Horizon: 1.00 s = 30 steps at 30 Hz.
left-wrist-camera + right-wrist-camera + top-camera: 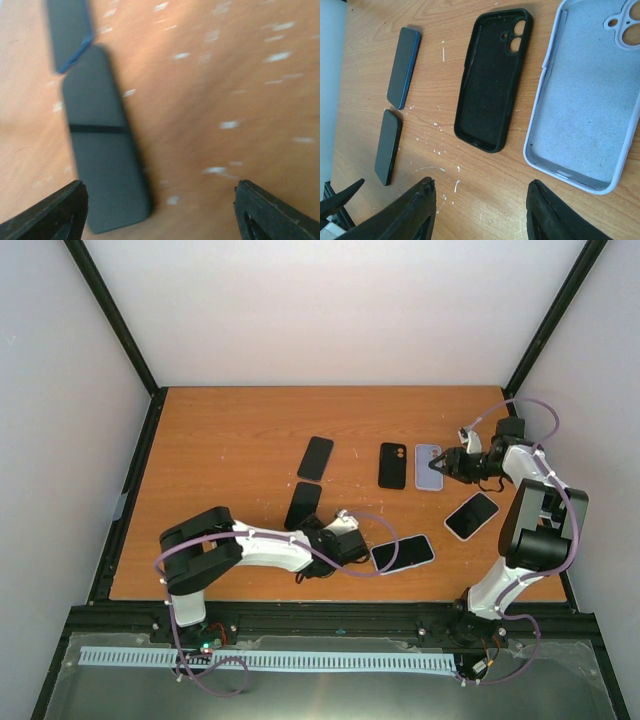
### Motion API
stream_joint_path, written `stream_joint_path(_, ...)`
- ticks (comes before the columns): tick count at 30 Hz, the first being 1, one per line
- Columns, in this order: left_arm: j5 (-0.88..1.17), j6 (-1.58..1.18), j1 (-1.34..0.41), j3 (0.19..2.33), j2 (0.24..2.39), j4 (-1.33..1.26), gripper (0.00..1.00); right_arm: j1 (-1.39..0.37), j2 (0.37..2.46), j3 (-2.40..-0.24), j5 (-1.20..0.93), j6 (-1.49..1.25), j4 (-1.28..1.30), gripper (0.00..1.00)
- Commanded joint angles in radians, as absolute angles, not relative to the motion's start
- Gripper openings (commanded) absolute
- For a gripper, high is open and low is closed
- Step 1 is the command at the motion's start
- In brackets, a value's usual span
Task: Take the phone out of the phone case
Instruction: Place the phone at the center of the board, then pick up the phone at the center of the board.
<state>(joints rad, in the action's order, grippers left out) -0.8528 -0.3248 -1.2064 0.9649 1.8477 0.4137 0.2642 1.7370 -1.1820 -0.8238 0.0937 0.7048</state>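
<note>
A phone in a pale lilac case [402, 553] lies screen up near the front of the table. Another cased phone [471, 515] lies to its right. My left gripper [328, 532] is open and empty, low over the wood between the lilac-cased phone and a bare dark phone [302, 505]. In the blurred left wrist view the gripper [160, 212] is wide open with that dark phone [105, 160] just ahead on the left. My right gripper [440, 468] [480, 210] is open and empty, hovering by an empty lilac case [585, 95] and an empty black case [492, 75].
A blue-edged bare phone [315, 457] [404, 67] lies further back. The empty black case [392, 465] and the empty lilac case [428, 467] lie side by side at mid-table. The table [220, 440] has black frame rails on its sides.
</note>
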Motion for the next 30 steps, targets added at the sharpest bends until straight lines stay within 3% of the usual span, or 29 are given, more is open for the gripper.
stream_joint_path(1,-0.49,-0.225,-1.213,1.032,1.776,0.363,0.84,0.267,1.644,-1.194,-0.841,0.138,0.725,0.5)
stream_joint_path(4,-0.243,-0.126,-1.213,1.079,1.76,0.317,0.94,0.267,1.597,-1.19,-0.833,0.154,0.729,0.51)
stream_joint_path(8,-0.065,-0.012,-1.213,1.198,1.837,0.352,0.97,0.271,1.534,-1.173,-0.801,0.159,0.701,0.52)
stream_joint_path(21,0.094,0.119,-1.206,1.722,2.22,0.605,0.99,0.321,1.506,-1.133,-0.829,0.14,0.65,0.52)
stream_joint_path(30,0.093,0.125,-1.204,1.858,2.336,0.648,0.99,0.35,1.518,-1.126,-0.864,0.142,0.649,0.52)
